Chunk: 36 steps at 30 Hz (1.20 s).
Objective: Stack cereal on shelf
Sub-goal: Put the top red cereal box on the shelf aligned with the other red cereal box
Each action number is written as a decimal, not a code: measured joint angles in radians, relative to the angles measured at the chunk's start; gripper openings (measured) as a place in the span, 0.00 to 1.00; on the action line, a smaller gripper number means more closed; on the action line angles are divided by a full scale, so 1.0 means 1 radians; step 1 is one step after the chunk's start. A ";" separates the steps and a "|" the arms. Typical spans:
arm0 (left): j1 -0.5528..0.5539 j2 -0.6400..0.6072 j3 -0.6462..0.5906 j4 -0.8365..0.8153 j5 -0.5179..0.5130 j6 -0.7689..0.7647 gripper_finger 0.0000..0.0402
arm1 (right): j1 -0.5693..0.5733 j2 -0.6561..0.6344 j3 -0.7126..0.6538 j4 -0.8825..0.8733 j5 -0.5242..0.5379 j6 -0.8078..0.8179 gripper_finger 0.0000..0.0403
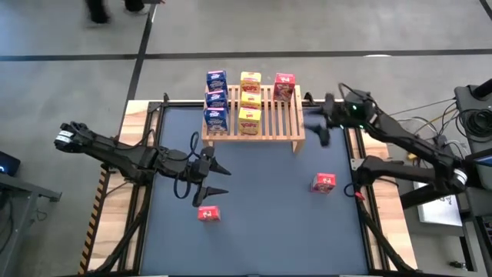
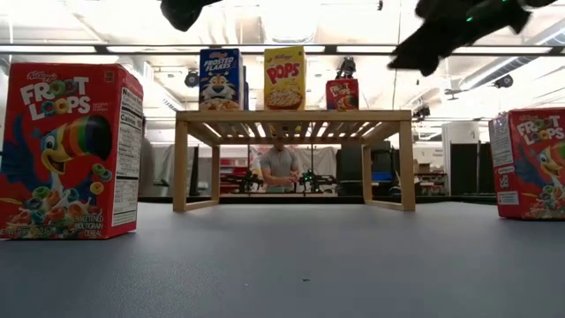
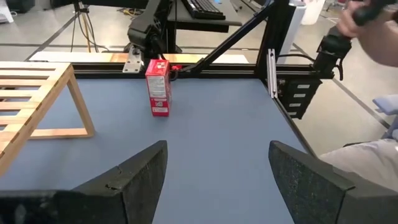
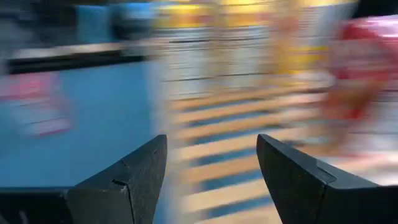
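Mat (image 1: 261, 215) of dark blue carries the wooden rack (image 1: 270, 127), a person stands in the room behind, and my left gripper (image 1: 217, 179) and right gripper (image 1: 317, 127) are part open, empty.

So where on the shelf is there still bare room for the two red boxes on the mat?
The shelf is free in its red column: bare slats in front of the single red box. The blue column and yellow column are full, three boxes each. Both grippers are empty; the right gripper hovers at that free end.
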 joint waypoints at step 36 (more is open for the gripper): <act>0.000 0.001 0.000 -0.001 -0.103 -0.011 0.66 | 0.613 0.127 0.080 -0.468 0.183 0.203 0.59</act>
